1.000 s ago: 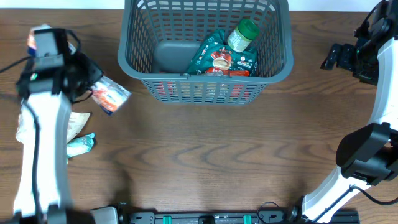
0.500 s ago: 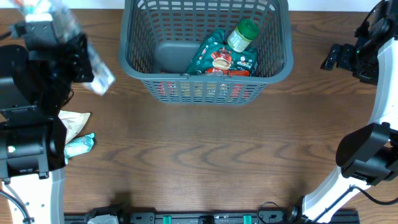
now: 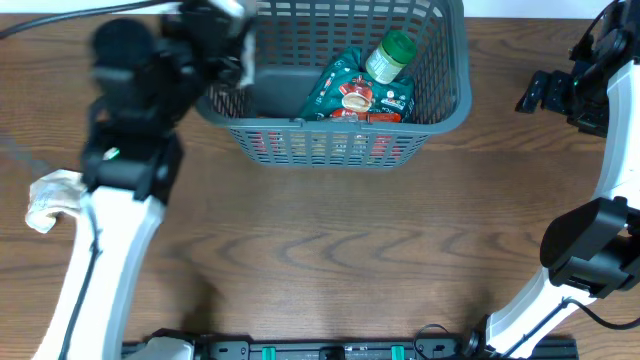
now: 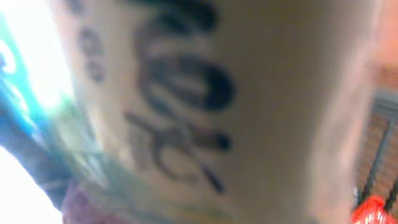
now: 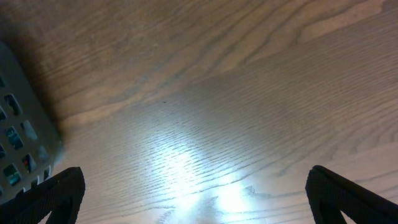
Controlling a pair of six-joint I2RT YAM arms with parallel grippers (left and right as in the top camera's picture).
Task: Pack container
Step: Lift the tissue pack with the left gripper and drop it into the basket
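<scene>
The container [image 3: 330, 140], a large dark grey lattice basket, stands at the table's back centre. It holds a green-capped bottle [image 3: 390, 55] and teal snack packets [image 3: 345, 90]. My left gripper [image 3: 218, 45] is at the basket's left rim, blurred, shut on a pale snack packet [image 3: 235, 10]. That packet fills the left wrist view [image 4: 205, 106], out of focus, with black lettering. My right gripper [image 3: 535, 92] is open and empty over bare table right of the basket. Its two fingertips show at the bottom corners of the right wrist view [image 5: 199, 199].
A crumpled white packet [image 3: 50, 200] lies at the table's left edge beside my left arm. The basket's corner shows at the left of the right wrist view [image 5: 18, 143]. A bit of lattice and something red show at the right of the left wrist view [image 4: 373, 208].
My left arm has swung from the table's left side up and right to the basket's left rim, carrying the packet. The right arm has not moved.
</scene>
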